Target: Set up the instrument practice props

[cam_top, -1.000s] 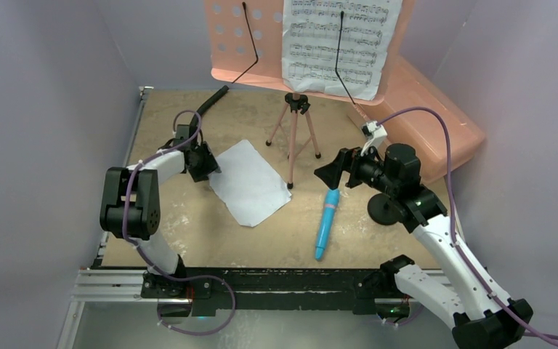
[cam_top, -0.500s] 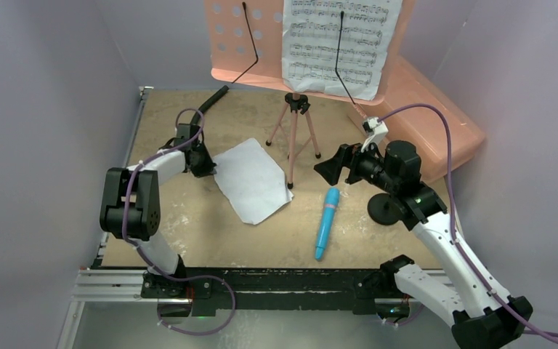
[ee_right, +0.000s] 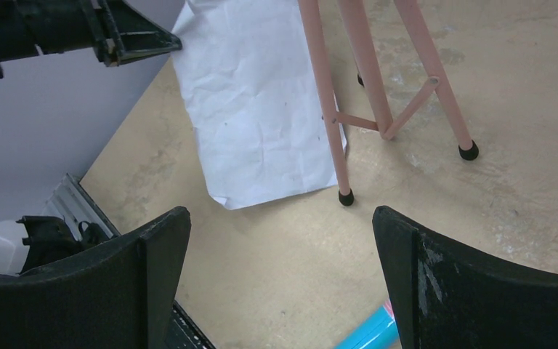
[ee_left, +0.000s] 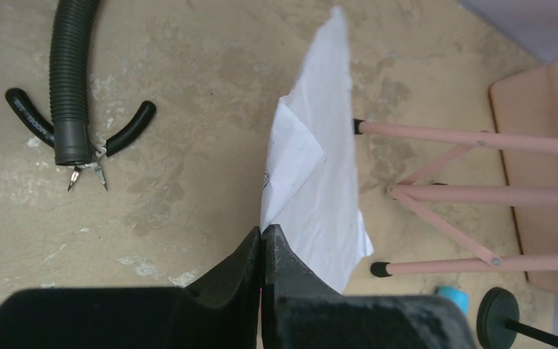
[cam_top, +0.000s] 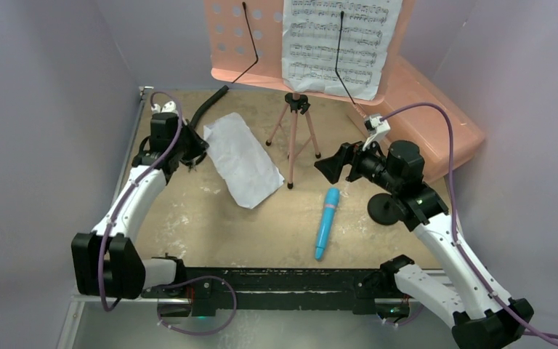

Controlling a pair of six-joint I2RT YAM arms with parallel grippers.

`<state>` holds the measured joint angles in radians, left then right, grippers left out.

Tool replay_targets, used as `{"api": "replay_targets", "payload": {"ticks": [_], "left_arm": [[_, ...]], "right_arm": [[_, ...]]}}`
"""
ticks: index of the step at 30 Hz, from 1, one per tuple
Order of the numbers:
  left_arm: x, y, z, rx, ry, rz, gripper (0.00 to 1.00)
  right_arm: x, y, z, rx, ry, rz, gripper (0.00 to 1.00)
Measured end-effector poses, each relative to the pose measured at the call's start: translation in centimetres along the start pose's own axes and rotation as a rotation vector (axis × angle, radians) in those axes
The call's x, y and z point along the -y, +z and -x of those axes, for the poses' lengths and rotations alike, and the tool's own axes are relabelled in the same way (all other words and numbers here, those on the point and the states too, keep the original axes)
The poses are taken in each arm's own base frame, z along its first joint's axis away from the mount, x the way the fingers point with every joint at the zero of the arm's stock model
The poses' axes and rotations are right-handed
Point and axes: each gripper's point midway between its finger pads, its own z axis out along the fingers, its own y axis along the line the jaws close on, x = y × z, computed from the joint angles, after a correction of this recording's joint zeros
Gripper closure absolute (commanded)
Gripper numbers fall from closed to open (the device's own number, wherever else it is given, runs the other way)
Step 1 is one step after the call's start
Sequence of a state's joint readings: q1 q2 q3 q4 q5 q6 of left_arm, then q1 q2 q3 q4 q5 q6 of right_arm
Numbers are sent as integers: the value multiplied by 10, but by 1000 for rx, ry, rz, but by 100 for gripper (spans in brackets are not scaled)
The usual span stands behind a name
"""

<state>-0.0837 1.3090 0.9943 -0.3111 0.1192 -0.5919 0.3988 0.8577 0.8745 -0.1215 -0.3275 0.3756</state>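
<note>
Two grippers: left gripper [ee_left: 263, 234] is pinching the loose sheet-music page [ee_left: 321, 190] at its left edge, page stretching far-left to near-right; right gripper [ee_right: 282, 215] is hovering, jaws apart.

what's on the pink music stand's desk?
One sheet-music page sits on the right half, in the top view, of the pink music stand, behind a black wire retainer. The left half is bare, its retainer holding nothing. The desk surface behind the page is hidden.
</note>
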Motion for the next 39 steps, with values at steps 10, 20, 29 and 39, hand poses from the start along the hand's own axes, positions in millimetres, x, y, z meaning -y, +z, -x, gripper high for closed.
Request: {"api": "replay_targets", "payload": {"ticks": [10,20,29,39], "left_arm": [[3,-76,56,238,45,84,100],[21,-139,107,364,224,114,100],[38,-118,58,161,319,-13,100],[72,-74,-39,-70,254,-185,100]], "right_arm": [[-2,3,6,16,2,11,2],[-5,3,11,34,21,19,2],[-8,4,13,43,61,24,2],[5,23,-18,-92,178,-9,2]]}}
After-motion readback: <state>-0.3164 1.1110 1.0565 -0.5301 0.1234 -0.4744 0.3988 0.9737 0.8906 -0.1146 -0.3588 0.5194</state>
